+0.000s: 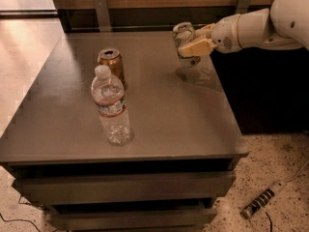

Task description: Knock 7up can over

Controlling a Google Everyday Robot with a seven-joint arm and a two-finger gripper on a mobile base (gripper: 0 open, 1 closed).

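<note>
The 7up can (183, 34), pale silver with green markings, is at the table's far right. It sits between the fingers of my gripper (189, 42), tilted and raised a little off the grey tabletop (164, 110), with its shadow on the surface below. One tan finger (197, 47) crosses the can's front and the other is behind it. My white arm reaches in from the right.
A copper-orange can (111, 64) stands left of centre, with a clear water bottle (112, 108) just in front of it. The table's right edge lies under my arm. A power strip (263, 204) lies on the speckled floor at the lower right.
</note>
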